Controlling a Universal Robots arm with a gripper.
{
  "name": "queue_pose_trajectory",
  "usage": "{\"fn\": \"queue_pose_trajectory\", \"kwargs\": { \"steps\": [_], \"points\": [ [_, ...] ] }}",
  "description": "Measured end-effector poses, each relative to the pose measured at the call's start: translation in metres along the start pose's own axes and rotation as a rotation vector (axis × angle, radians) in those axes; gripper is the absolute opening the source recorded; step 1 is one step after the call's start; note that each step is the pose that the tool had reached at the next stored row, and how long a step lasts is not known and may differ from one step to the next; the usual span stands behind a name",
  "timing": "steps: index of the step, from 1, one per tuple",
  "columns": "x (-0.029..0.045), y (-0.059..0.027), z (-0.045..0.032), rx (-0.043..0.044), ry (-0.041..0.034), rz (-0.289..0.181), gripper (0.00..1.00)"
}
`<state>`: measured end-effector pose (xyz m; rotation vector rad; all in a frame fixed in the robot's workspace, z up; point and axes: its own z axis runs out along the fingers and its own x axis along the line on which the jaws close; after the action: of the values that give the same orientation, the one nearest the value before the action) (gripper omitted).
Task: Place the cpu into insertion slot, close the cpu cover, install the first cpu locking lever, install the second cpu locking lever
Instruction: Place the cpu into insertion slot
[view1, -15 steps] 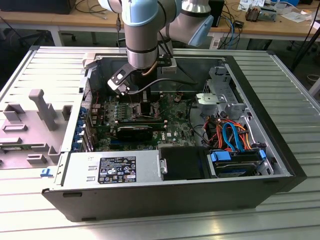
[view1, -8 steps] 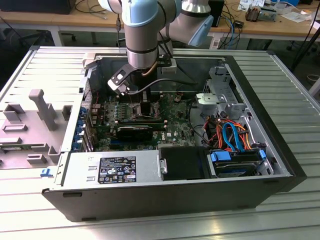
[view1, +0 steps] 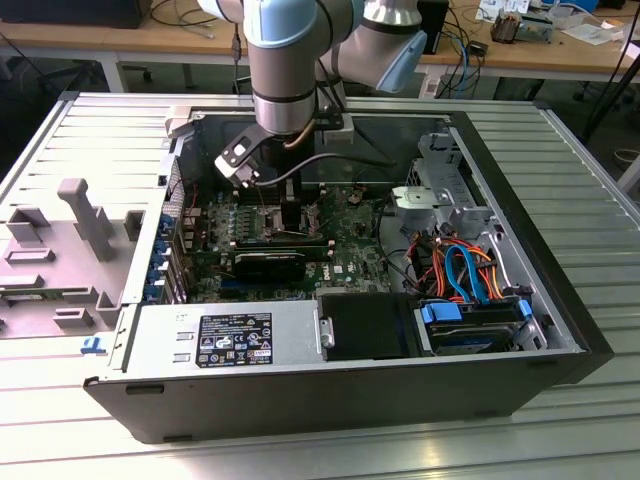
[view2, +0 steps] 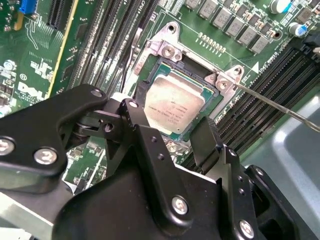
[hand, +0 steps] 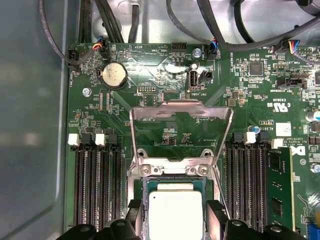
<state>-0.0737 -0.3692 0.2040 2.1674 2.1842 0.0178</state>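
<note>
"Two things: where is the cpu, and what have your fingers got?"

"The cpu (hand: 176, 216) lies flat in the insertion slot (hand: 172, 170), metal top up. In the second wrist view the chip (view2: 172, 105) sits level inside the slot's silver rim (view2: 165, 50)."

"And you?"

"My gripper (hand: 176, 205) hangs right over it. My fingers (hand: 218, 212) are spread just wide enough to straddle the chip, one on each side. They are clamped on nothing that I can make out. The chip rests in the socket, not lifted. Whether my pads brush its edges, I cannot tell."

"The cover?"

"The cpu cover (hand: 145, 114) stands tipped up from one edge of the slot, not down over the chip. Through its square window I see green board."

"Any lever latched?"

"One locking lever (view2: 280, 106) sticks out free, a thin metal rod above the black memory slots (view2: 255, 125). More of those slots (hand: 95, 185) run along both sides of the socket."

"From outside?"

"In the exterior view my arm (view1: 285, 80) reaches down into the open computer case (view1: 300, 400). The case lies on a ribbed metal table (view1: 580, 200). The gripper (view1: 290, 205) is low over the motherboard (view1: 350, 225)."
</note>
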Motion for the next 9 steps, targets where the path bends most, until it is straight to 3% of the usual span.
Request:
{"fn": "queue_pose_trajectory", "kwargs": {
  "steps": [9],
  "points": [
    [0.0012, -0.0001, 0.0012, 0.0, 0.0001, 0.0, 0.62]
  ]
}}
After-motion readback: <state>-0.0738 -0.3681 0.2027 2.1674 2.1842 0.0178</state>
